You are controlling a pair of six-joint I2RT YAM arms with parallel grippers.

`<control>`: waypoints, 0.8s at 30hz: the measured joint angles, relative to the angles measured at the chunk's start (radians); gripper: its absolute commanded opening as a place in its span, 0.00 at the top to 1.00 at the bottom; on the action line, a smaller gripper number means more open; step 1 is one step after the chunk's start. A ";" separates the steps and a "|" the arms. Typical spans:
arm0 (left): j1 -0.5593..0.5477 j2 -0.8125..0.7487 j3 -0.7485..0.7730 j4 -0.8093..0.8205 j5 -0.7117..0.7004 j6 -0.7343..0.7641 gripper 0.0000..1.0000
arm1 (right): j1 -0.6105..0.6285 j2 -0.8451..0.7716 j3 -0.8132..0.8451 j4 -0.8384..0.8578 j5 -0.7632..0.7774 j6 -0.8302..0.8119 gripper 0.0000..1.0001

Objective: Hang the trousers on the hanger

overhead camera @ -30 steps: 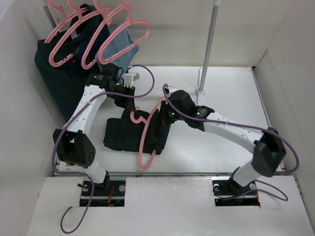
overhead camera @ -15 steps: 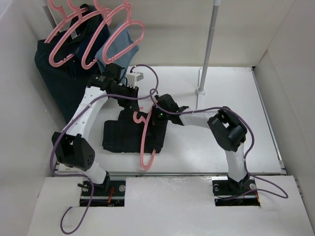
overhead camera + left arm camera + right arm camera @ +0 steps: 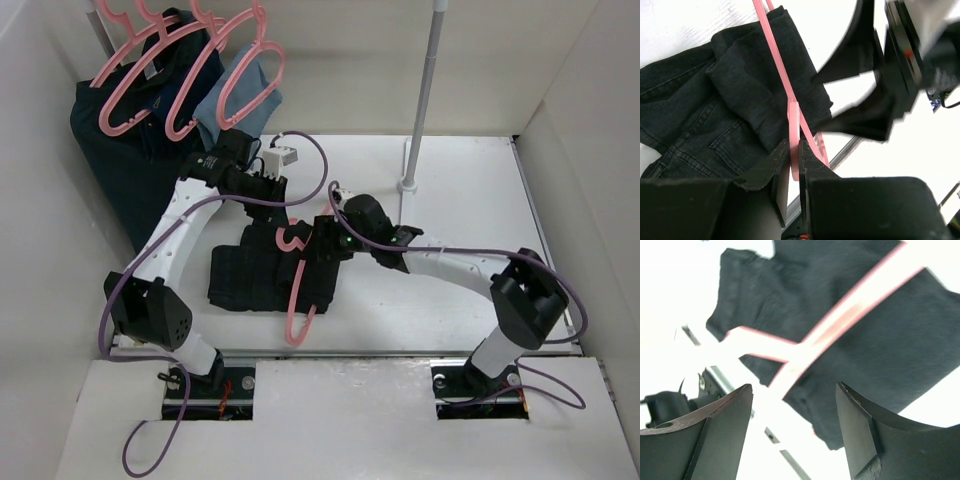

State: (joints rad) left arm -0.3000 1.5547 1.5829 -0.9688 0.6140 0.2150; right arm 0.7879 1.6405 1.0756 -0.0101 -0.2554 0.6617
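Note:
The black trousers (image 3: 255, 278) lie folded on the white table. A pink hanger (image 3: 297, 290) runs across their right end, hook toward the left. My left gripper (image 3: 284, 222) is shut on the hanger near its hook. In the left wrist view the jaws (image 3: 794, 156) pinch the flat pink plastic (image 3: 794, 125) above the denim (image 3: 715, 115). My right gripper (image 3: 322, 246) hovers open just right of the hook, over the trousers' edge. Its fingers (image 3: 722, 427) stand wide apart with nothing between them, above the dark cloth (image 3: 875, 335) and a pink hanger arm (image 3: 850, 307).
At the back left, several pink hangers (image 3: 160, 70) hang on a rail with a dark navy garment (image 3: 120, 150) and a light blue cloth (image 3: 245, 95). A metal pole (image 3: 425, 90) stands at the back on a round base. White walls enclose the table.
The right gripper has opened and let go, and its arm swung in and back out again. The left gripper kept its hold on the hanger and shifted slightly.

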 measured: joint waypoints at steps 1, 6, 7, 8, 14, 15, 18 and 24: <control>0.000 0.000 0.000 0.000 -0.001 -0.002 1.00 | 0.013 -0.010 0.008 -0.013 0.003 -0.013 0.26; 0.000 0.000 0.000 0.003 -0.003 -0.011 1.00 | 0.064 0.021 0.047 -0.063 0.002 -0.027 0.26; -0.001 0.000 0.000 0.003 -0.003 -0.011 1.00 | 0.065 0.042 0.062 -0.072 -0.001 -0.020 0.29; -0.001 0.001 0.000 0.003 -0.004 -0.012 1.00 | 0.065 0.069 0.082 -0.082 -0.003 -0.010 0.31; -0.006 0.002 0.001 -0.010 0.003 -0.011 0.85 | 0.060 0.204 0.171 -0.107 -0.032 0.122 1.00; -0.008 0.002 0.001 -0.033 0.005 -0.006 0.76 | 0.055 0.211 0.174 -0.116 -0.035 0.164 1.00; -0.019 0.001 0.000 -0.044 0.003 0.026 0.50 | 0.028 0.208 0.166 -0.107 -0.086 0.185 1.00; -0.039 -0.035 -0.063 -0.023 -0.028 0.091 0.38 | -0.050 0.105 -0.026 0.084 -0.252 0.246 1.00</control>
State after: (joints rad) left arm -0.3389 1.5196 1.5200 -0.9920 0.5861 0.3061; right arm 0.7376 1.7458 1.0500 0.0734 -0.5076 0.9081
